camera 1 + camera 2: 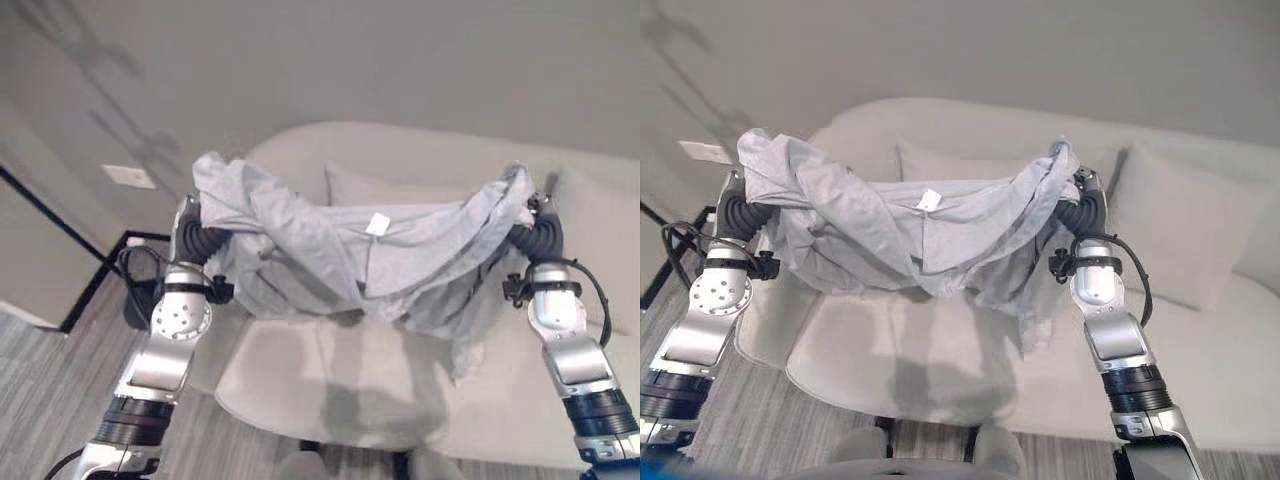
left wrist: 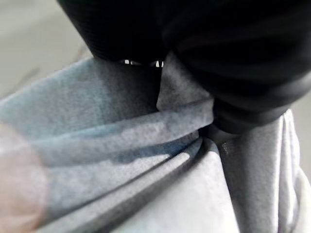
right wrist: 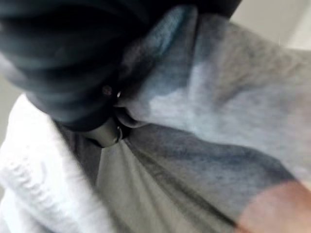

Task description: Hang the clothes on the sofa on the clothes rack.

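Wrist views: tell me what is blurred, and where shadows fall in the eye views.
Left wrist view: grey garment soft throughout, dark cover blurred. Right wrist view: cloth and cover smeared. Left eye view: the garment shades the sofa seat beneath it; thin shadows cross the wall.

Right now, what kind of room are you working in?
Probably a living room or lounge. A light curved sofa with cushions stands against a plain wall, and the floor looks like grey wood planks. A grey garment hangs above the seat, stretched between the left hand and right hand.
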Robot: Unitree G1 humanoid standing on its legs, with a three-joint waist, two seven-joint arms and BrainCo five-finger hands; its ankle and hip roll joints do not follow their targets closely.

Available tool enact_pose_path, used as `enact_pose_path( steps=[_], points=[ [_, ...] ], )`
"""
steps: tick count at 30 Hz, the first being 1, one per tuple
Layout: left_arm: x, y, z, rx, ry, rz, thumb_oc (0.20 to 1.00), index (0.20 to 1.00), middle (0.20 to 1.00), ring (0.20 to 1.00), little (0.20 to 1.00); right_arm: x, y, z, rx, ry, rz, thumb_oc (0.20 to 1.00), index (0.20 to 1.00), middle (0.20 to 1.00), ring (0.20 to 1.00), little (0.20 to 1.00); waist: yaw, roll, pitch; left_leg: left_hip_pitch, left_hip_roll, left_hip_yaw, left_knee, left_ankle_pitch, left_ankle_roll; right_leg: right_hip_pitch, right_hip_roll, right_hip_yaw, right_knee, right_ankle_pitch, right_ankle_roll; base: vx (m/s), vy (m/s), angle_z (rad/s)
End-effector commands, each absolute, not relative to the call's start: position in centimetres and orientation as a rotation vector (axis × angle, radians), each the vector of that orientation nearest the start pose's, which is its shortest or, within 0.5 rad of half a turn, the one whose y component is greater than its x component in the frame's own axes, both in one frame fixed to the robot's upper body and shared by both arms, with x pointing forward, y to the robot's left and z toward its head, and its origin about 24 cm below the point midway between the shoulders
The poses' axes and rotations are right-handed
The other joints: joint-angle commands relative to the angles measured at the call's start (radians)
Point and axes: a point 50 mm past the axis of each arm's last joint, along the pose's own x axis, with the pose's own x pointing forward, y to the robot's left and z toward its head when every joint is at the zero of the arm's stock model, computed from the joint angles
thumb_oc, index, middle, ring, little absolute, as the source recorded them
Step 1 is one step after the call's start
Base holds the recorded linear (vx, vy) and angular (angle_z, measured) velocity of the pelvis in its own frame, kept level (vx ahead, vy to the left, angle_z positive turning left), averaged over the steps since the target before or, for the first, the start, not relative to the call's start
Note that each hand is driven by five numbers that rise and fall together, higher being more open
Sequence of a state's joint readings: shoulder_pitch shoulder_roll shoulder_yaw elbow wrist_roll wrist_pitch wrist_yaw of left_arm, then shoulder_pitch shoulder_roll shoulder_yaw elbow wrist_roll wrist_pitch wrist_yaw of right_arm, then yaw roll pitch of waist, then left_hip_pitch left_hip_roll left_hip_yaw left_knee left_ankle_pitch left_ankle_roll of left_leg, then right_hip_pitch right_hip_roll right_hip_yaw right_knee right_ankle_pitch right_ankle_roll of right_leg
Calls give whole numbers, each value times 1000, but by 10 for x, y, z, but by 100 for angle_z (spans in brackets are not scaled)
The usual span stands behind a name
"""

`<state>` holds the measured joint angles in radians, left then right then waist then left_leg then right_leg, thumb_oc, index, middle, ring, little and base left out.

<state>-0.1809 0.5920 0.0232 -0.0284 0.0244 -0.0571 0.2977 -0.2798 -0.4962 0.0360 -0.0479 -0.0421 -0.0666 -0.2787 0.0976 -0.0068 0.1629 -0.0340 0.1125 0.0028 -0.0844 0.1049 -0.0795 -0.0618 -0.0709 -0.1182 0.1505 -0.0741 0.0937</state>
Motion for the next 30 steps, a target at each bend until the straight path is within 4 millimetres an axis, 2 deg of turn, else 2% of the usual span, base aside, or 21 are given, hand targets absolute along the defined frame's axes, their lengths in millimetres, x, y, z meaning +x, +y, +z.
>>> enact_pose_path(
  steps=[1,5,9,10,11,14,16,18,19,21,22,24,26,28,29,30],
  points=[
    [279,251,177,606,-521,282,200,200,200,200,200,289,-214,198,-471,-656,-224,200,200,200,200,200,3,-54,-54,-54,-161,9,52,-54,54,119,27,39,-163,-3,44,-96,-97,24],
    [274,244,170,550,-525,270,200,200,200,200,200,288,-215,201,-479,-666,-207,200,200,200,200,200,21,-19,-49,-135,-168,-55,55,5,13,148,47,-7,-238,13,35,-126,-54,48],
    [273,241,174,521,-550,267,200,200,200,200,200,290,-215,206,-486,-689,-212,200,200,200,200,200,30,-7,-39,-174,-158,-77,81,-15,-11,139,29,-51,-238,27,41,-144,73,62],
    [274,241,176,515,-562,270,200,200,200,200,200,291,-214,209,-484,-698,-210,200,200,200,200,200,29,-12,-30,-178,-136,-92,98,-33,-18,131,6,-71,-231,42,45,-215,293,62],
    [273,242,178,497,-573,281,200,200,200,200,200,292,-214,211,-490,-704,-209,200,200,200,200,200,21,-20,-22,-166,-71,-107,118,-42,-24,112,-28,-87,-213,48,54,-204,327,54],
    [269,248,177,487,-572,309,200,200,200,200,200,291,-217,211,-504,-693,-211,200,200,200,200,200,8,-16,-33,-123,57,-125,102,-16,-46,113,-59,-98,-190,40,71,-49,314,59],
    [268,251,177,481,-570,324,200,200,200,200,200,290,-222,208,-508,-681,-226,200,200,200,200,200,-2,-3,-44,-101,123,-127,75,15,-72,123,-81,-103,-178,30,84,44,398,20],
    [268,252,180,478,-582,329,200,200,200,200,200,288,-228,205,-513,-664,-253,200,200,200,200,200,-10,21,-58,-87,157,-153,77,32,-108,146,-121,-100,-168,34,111,48,686,26],
    [268,251,181,479,-584,326,200,200,200,200,200,286,-231,205,-513,-661,-264,200,200,200,200,200,-15,28,-65,-78,153,-160,74,21,-120,150,-140,-104,-166,41,119,30,551,12],
    [268,251,181,479,-583,325,200,200,200,200,200,286,-231,204,-514,-660,-265,200,200,200,200,200,-16,28,-64,-77,152,-162,75,20,-119,153,-141,-105,-166,41,120,-10,430,2],
    [275,242,180,483,-580,286,200,200,200,200,200,279,-240,194,-524,-622,-313,200,200,200,200,200,-36,20,-92,-43,109,-128,56,-62,-114,132,-232,-123,-162,104,157,-48,823,16],
    [278,239,184,520,-592,273,200,200,200,200,200,279,-240,189,-506,-603,-339,200,200,200,200,200,-37,-3,-96,-22,58,-89,41,-93,-86,90,-294,-123,-159,191,168,-101,719,40],
    [276,242,189,556,-605,285,200,200,200,200,200,281,-237,187,-474,-602,-355,200,200,200,200,200,-25,-20,-92,3,19,-17,25,-98,-62,44,-336,-158,-158,259,168,-146,498,-10],
    [275,241,192,573,-620,280,200,200,200,200,200,280,-236,187,-466,-606,-364,200,200,200,200,200,-21,-25,-94,12,2,7,19,-105,-49,39,-337,-178,-152,235,168,-89,381,-65],
    [276,240,194,593,-622,274,200,200,200,200,200,278,-236,187,-464,-607,-361,200,200,200,200,200,-27,-36,-84,16,-34,11,23,-113,-22,42,-280,-148,-99,174,142,-88,370,-37],
    [276,240,194,604,-618,275,200,200,200,200,200,278,-237,187,-470,-606,-363,200,200,200,200,200,-26,-38,-83,16,-49,11,21,-108,-11,41,-243,-133,-76,145,131,-108,371,-8]
  ],
)
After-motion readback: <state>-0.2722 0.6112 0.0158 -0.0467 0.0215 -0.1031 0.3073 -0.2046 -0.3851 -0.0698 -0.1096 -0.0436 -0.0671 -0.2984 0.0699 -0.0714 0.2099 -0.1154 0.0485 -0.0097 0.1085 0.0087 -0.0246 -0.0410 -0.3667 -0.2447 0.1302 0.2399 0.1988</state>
